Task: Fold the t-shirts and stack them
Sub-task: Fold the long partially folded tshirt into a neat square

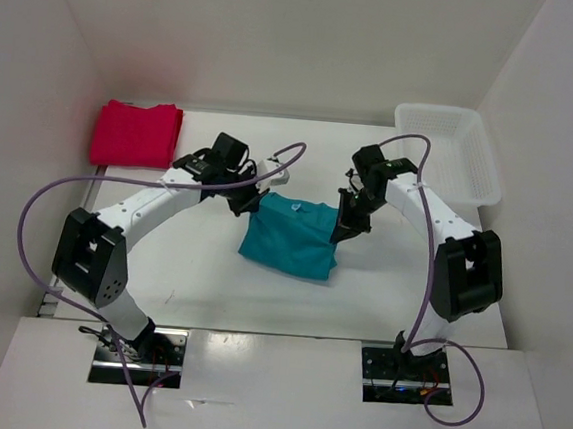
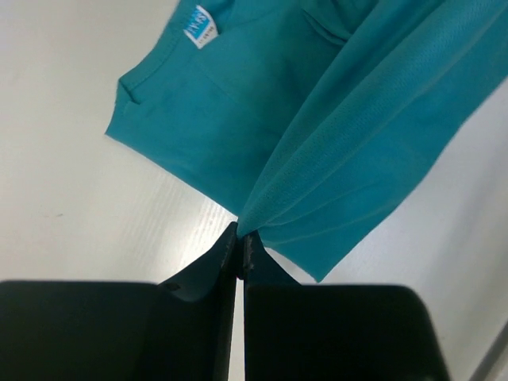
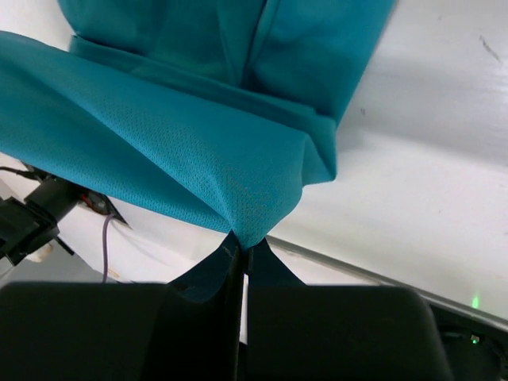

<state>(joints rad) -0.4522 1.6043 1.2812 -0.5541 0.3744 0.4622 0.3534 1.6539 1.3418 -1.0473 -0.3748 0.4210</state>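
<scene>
Top external view: teal-blue t-shirt [image 1: 290,237] strung between the two hands over the middle of the surface [image 1: 191,276]. Upper edge lifted, lower part draped down toward the arm bases and seemingly resting there. At the cloth's upper left corner, the left hand [image 1: 245,201], pinched together on the fabric. At the upper right corner, the right hand [image 1: 346,223], likewise clamped on it. Long axis of the held edge left to right, straight from one hand across to the other. Neither arm nearer, both already at the cloth. At the far left corner, a folded red pile [image 1: 135,133], well apart from the held shirt and on the left arm's side. At the far right, the white basket [image 1: 490,182], apart from the cloth.

Left wrist view: fingers [image 2: 226,254] closed on a gathered tip of teal fabric, the cloth fanning up and to the right away from the tips. Beyond, a flatter part bearing the collar label [image 2: 198,26].

Right wrist view: fingers [image 3: 266,266] closed on a puckered corner, fabric spreading up and to the left, further folds hanging beyond.

Judged step: fold under way. Next lay-down likely dependent on a taut, level edge between both hands. Slack on one side a probable cause of a skewed fold.
</scene>
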